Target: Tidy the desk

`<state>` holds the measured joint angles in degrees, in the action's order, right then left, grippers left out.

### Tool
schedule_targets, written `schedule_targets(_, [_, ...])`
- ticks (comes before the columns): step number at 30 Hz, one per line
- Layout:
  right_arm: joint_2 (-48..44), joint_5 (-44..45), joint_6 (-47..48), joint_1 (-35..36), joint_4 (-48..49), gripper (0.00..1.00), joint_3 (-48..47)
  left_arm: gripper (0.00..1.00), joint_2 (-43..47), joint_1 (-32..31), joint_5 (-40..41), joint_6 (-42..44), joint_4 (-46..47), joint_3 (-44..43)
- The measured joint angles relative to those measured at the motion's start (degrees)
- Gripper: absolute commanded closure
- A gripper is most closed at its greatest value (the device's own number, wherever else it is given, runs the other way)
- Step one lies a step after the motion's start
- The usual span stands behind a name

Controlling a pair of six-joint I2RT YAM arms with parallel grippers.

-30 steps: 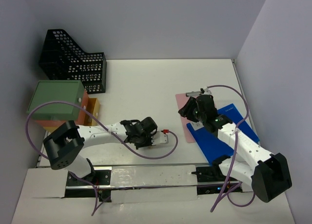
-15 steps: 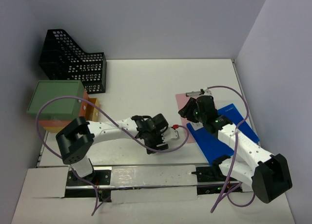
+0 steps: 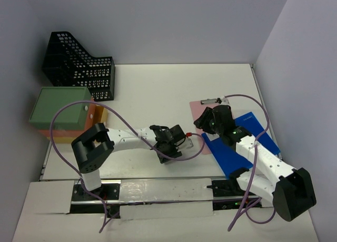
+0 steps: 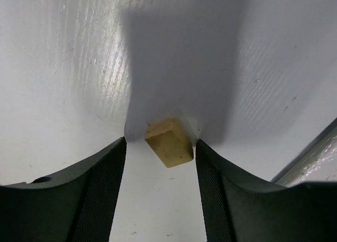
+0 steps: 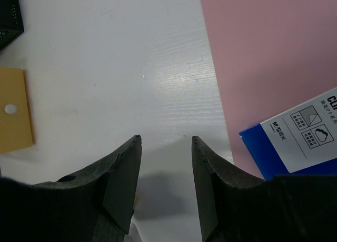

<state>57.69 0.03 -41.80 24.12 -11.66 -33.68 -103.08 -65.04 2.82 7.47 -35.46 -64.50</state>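
The white desk (image 3: 158, 89) fills the top view. Low over its near middle, my left gripper (image 3: 174, 147) stands open. In the left wrist view a small tan block (image 4: 168, 143) lies flat on the desk between the fingertips of the left gripper (image 4: 160, 142), touching neither finger. My right gripper (image 3: 200, 122) hovers open and empty at the left edge of a pink board (image 3: 202, 108). The right wrist view shows the right gripper (image 5: 166, 139) over bare desk (image 5: 105, 52), with the pink board (image 5: 268, 63) to its right.
A blue folder (image 3: 247, 142) lies partly on the pink board, under the right arm. A black mesh file holder (image 3: 79, 66) stands at the back left. In front of it sits a green box (image 3: 59, 106) with an orange drawer (image 3: 97, 116). A metal strip (image 4: 310, 152) runs along the near edge.
My left gripper has swung right along the desk's near side and gone from shut to open, the tan block now lying between its fingers. The right gripper has drawn back slightly.
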Motion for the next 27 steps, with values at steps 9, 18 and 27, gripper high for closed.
schedule_targets(9, [0.00, 0.00, 0.62, 0.00, -0.02, 0.50, 0.40, 0.81, -0.28, 0.00, 1.02, -0.29, -0.61, -0.13])
schedule_targets(18, [0.02, 0.09, 0.79, 0.00, 0.01, 0.50, 0.53, 1.00, -0.58, 0.27, 0.76, 0.49, -1.21, -0.64])
schedule_targets(27, [0.02, 0.21, 0.79, 0.00, 0.02, 0.50, 0.75, 1.00, 1.73, 8.99, -1.24, 0.91, -1.40, -0.56])
